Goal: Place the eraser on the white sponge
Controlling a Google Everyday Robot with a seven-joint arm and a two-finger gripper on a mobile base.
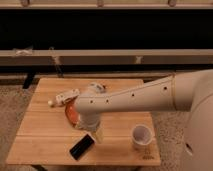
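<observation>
The eraser (82, 146) is a flat black block lying slantwise near the front edge of the wooden table (40, 135). A small pale shape by the eraser's right end is a finger of my gripper, partly hidden under my arm. My gripper (93, 129) hangs from the white arm that reaches in from the right. It sits well above the table, just behind the eraser, and is mostly hidden by the wrist.
An orange bowl (70, 113) sits behind the gripper, partly covered by the arm. A long white knobbed object (62, 97) lies at the back left. A white cup (141, 136) stands at the front right. A small pale object (97, 88) lies behind the arm.
</observation>
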